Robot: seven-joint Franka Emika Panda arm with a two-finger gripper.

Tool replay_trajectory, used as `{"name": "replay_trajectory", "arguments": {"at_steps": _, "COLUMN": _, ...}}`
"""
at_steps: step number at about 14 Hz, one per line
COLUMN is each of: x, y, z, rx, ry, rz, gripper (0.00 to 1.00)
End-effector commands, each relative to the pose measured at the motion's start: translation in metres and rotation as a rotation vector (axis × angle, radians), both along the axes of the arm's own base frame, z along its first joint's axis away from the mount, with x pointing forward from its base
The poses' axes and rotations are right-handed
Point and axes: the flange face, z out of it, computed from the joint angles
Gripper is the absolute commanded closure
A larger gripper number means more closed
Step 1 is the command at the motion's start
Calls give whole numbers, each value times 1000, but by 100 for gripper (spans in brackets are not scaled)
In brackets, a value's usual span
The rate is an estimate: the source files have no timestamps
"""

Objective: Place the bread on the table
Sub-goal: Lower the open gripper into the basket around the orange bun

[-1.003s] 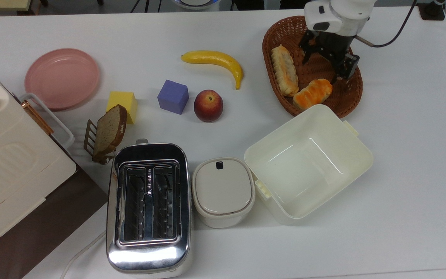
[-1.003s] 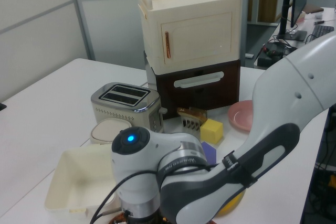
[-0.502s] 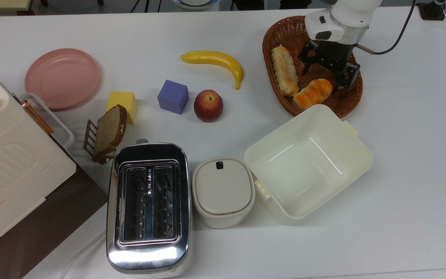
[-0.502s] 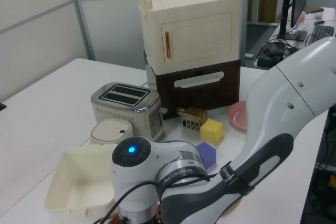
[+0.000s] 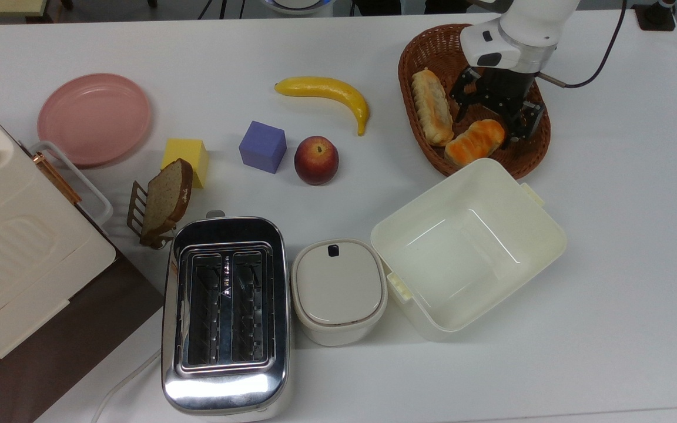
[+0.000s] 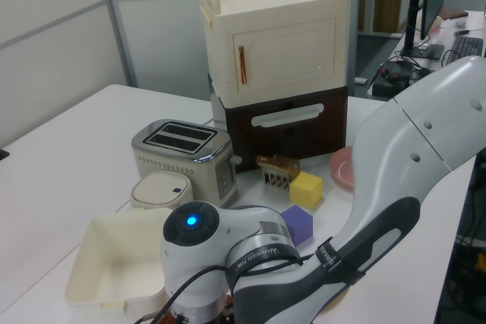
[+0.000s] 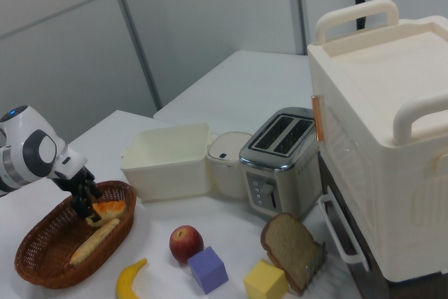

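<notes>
The bread (image 5: 472, 143) is a short bun with a glossy orange top. It lies in the brown wicker basket (image 5: 415, 64) at the top view's upper right, next to a longer pale roll (image 5: 432, 107). My gripper (image 5: 488, 126) stands open low inside the basket, with one finger on each side of the bun's right end. The right view shows the gripper (image 7: 85, 205) just left of the bread (image 7: 109, 209), its dark fingers pointing down. The white table (image 5: 620, 194) spreads around the basket.
An open cream box (image 5: 468, 247) sits right below the basket in the top view. A banana (image 5: 327, 91), an apple (image 5: 316, 160) and a purple cube (image 5: 262, 147) lie to the top view's left. Bare tabletop lies to the basket's right.
The gripper has dropped lower into the basket and shifted toward the bun, from above and beside it to straddling its end. The bun has not moved.
</notes>
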Motion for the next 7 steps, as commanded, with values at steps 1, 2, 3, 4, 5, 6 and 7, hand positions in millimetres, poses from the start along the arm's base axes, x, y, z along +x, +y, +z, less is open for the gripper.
{"name": "replay_trajectory", "arguments": {"at_steps": 1, "x": 1, "y": 0, "z": -9, "rx": 1, "ry": -16, "rz": -6, "gripper": 0}}
{"name": "replay_trajectory", "arguments": {"at_steps": 2, "x": 1, "y": -1, "z": -11, "rx": -2, "ry": -12, "rz": -8, "gripper": 0}}
{"name": "replay_trajectory", "arguments": {"at_steps": 3, "x": 2, "y": -3, "z": -12, "rx": -3, "ry": -11, "rz": -9, "gripper": 0}}
{"name": "replay_trajectory", "arguments": {"at_steps": 4, "x": 3, "y": -5, "z": -15, "rx": -6, "ry": -7, "rz": -12, "gripper": 0}}
{"name": "replay_trajectory", "arguments": {"at_steps": 5, "x": 3, "y": -5, "z": -18, "rx": -8, "ry": -3, "rz": -10, "gripper": 0}}
{"name": "replay_trajectory", "arguments": {"at_steps": 6, "x": 3, "y": -5, "z": -18, "rx": -10, "ry": -3, "rz": -8, "gripper": 12}}
{"name": "replay_trajectory", "arguments": {"at_steps": 7, "x": 4, "y": -5, "z": -17, "rx": -11, "ry": -6, "rz": -6, "gripper": 51}}
